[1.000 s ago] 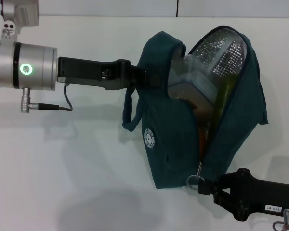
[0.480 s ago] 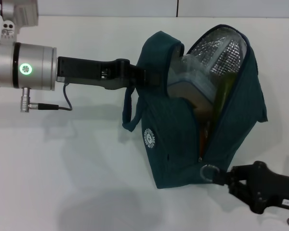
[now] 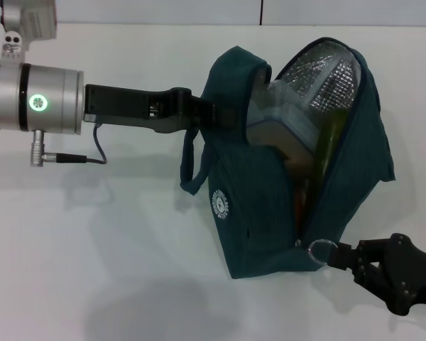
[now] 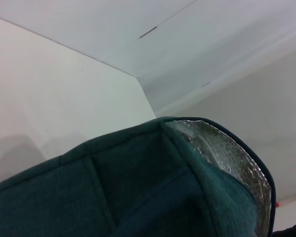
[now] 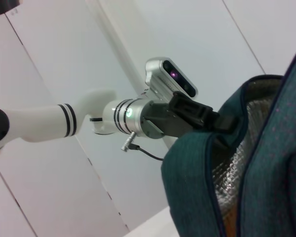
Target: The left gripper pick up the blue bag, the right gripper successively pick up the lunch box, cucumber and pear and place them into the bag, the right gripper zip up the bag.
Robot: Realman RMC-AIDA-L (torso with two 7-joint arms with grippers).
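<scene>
The blue bag point(image 3: 259, 213) rests tilted on the white table, its mouth gaping and its foil lining point(image 3: 326, 78) showing. My left gripper point(image 3: 207, 115) is shut on the bag's upper left rim, near a loop handle. Inside, the lunch box point(image 3: 284, 126) lies on top, the green cucumber point(image 3: 335, 145) stands along the right wall, and an orange sliver of the pear point(image 3: 299, 202) shows below. My right gripper point(image 3: 339, 256) sits at the bag's lower right corner, shut on the ring zipper pull point(image 3: 319, 249). The left wrist view shows bag fabric point(image 4: 138, 197).
The white table point(image 3: 92, 249) stretches out to the left of and below the bag. A loop handle point(image 3: 193, 170) dangles under the left gripper. The left arm's silver wrist point(image 5: 126, 116) and the bag's open edge point(image 5: 207, 168) show in the right wrist view.
My right gripper has shifted to the right and turned, drawing the ring pull from hanging down to pointing sideways at the bag's corner. The left arm and bag stay put.
</scene>
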